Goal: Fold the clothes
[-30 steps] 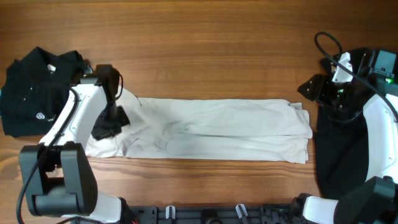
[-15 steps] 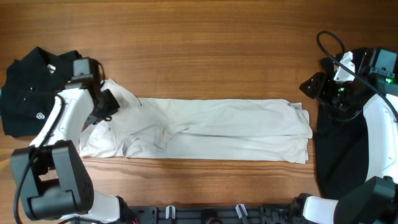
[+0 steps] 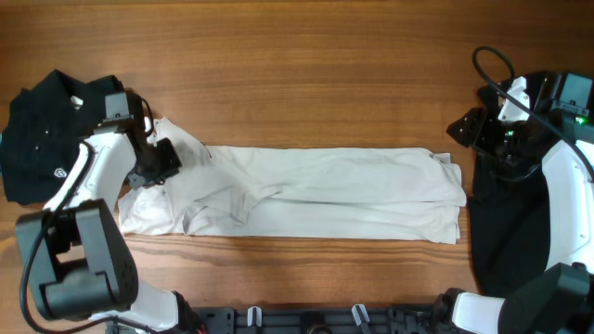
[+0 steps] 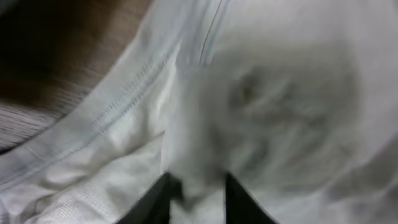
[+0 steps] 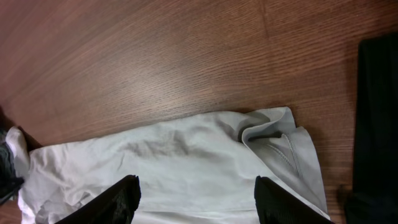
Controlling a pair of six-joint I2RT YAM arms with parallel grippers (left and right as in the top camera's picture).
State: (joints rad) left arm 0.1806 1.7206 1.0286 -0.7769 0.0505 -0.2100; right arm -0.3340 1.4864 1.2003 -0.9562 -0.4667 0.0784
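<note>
Two arms work at a wooden table (image 3: 297, 65), where the cream T-shirt (image 3: 325, 190) lies as a long, flat band across the middle of the overhead frame, its layers stacked at the right end and its left end rumpled and spread. The left gripper (image 3: 160, 160) sits low on that rumpled left end. In the left wrist view its two dark fingers (image 4: 165, 196) stand a narrow gap apart with cream cloth bunched in the gap, but the picture is blurred and I cannot tell whether the cloth is pinched or merely lies between them. The right gripper (image 3: 461, 130) hangs near the upper right corner of the shirt; its fingers (image 5: 127, 196) are spread wide over the cloth with nothing between them. A black garment with a small white logo (image 3: 42, 139) lies crumpled at the upper left of the frame, just beside the shirt's left end. Another black garment (image 3: 501, 232) lies along the right edge, partly under the right arm.
</note>
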